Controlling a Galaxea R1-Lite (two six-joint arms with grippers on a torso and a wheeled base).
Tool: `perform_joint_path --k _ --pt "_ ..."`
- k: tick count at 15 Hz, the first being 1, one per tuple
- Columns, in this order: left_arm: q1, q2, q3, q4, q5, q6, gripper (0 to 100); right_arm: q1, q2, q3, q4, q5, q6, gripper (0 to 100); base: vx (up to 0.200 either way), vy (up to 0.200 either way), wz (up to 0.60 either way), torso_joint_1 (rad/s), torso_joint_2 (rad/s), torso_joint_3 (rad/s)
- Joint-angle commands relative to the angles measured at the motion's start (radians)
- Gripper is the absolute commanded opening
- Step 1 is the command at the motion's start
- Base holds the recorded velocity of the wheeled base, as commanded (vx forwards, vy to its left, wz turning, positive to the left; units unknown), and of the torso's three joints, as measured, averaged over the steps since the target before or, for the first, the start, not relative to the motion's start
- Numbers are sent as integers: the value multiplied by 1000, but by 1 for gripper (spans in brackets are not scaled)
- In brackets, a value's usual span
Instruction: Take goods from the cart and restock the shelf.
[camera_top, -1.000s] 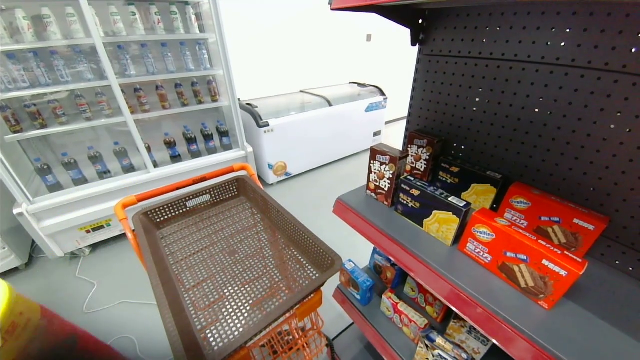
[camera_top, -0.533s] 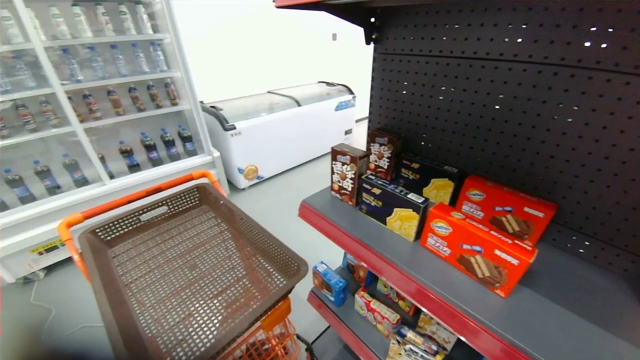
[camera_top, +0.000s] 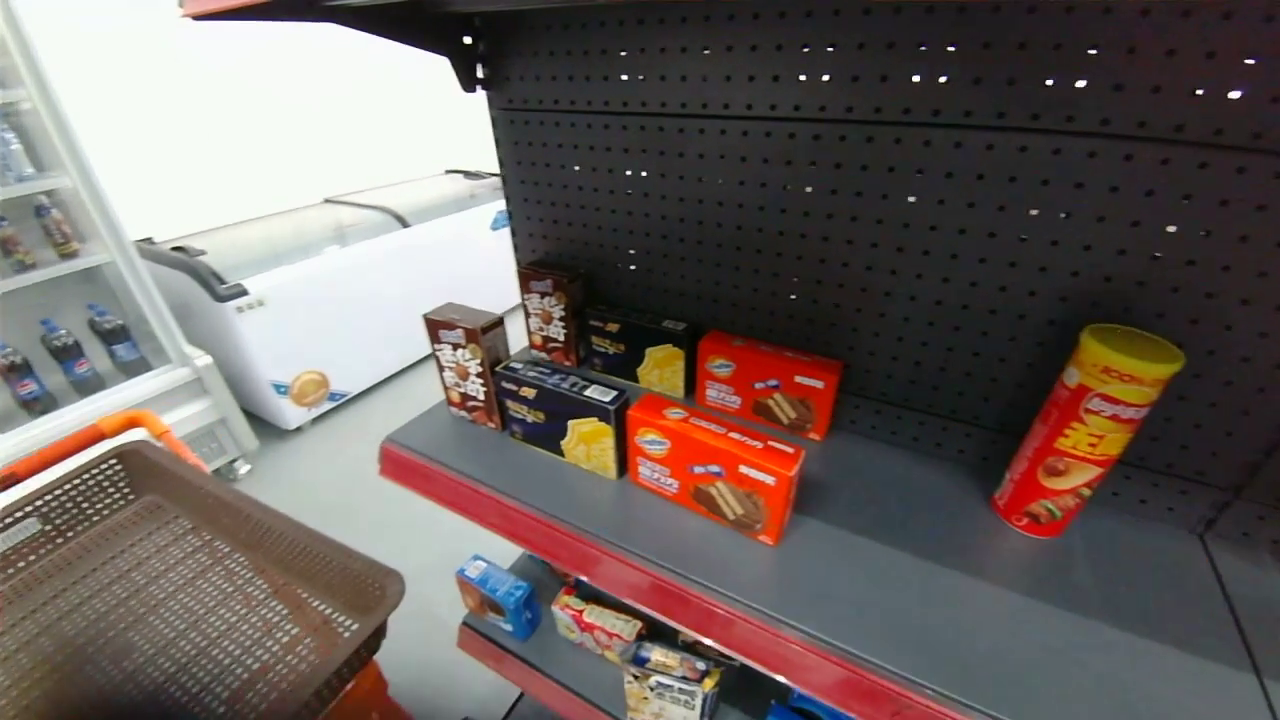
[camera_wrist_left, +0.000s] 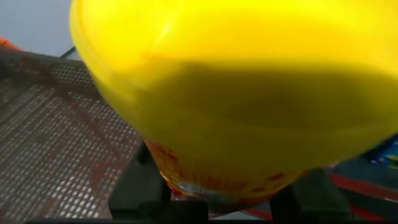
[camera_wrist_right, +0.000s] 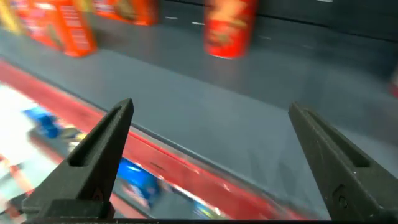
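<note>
Grey shelf deck (camera_top: 900, 570), red-lipped at the front and backed by black pegboard (camera_top: 850, 230), is the receiving surface.

Item in hand: the held chip can (camera_wrist_left: 236, 93), yellow lid toward the lens and red body below. It is pinched between the dark fingers of the left gripper (camera_wrist_left: 227, 198). It hangs beside the brown cart basket (camera_wrist_left: 56, 124), with a red shelf edge just beyond. How firmly it is held cannot be told.

The right gripper (camera_wrist_right: 217, 162) is spread wide with nothing between its fingers. It sits above the deck near the front lip.

On the deck, the shelved chip can (camera_top: 1090, 430) stands at the far right by the pegboard. Paired orange wafer boxes (camera_top: 715, 468), dark blue biscuit boxes (camera_top: 565, 415) and brown snack boxes (camera_top: 467, 365) run off to the left. A chest freezer (camera_top: 330, 290) and a drinks cooler (camera_top: 60, 300) stand farther left.

Risks, as judged:
- The can is tall and narrow. If it is released tilted or above the deck, it is likely to topple and roll over the front lip.
- Too low an approach would strike the red lip and twist the can in the grip.
- A placement close to the shelved chip can could knock that one over. One too far left would push the near orange box.
- The spread right gripper sits over the likely placing area, so the arms could collide unless it is withdrawn first.
</note>
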Motion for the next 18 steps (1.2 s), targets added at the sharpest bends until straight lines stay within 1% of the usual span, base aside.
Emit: perform_joint_path --k 1,9,12,15,16,18 --pt "-4 5 -2 0 0 0 0 0 0 0 -1 0 0 100 0 0 -600 2 2 7" --pt "-6 8 -15 0 0 -5 0 0 0 0 -1 0 0 100 0 0 -600 1 2 2" --pt "-21 8 -19 -2 2 -6 0 0 0 0 -1 0 0 100 0 0 0 0 0 0" --pt "-21 8 -20 -2 2 -6 0 0 0 0 -1 0 0 100 0 0 0 0 0 0" --pt "-21 8 -20 0 2 -6 0 0 0 0 -1 0 0 100 0 0 -600 -2 2 2" --pt "-21 8 -20 0 2 -8 0 0 0 0 -1 0 0 100 0 0 0 0 0 0"
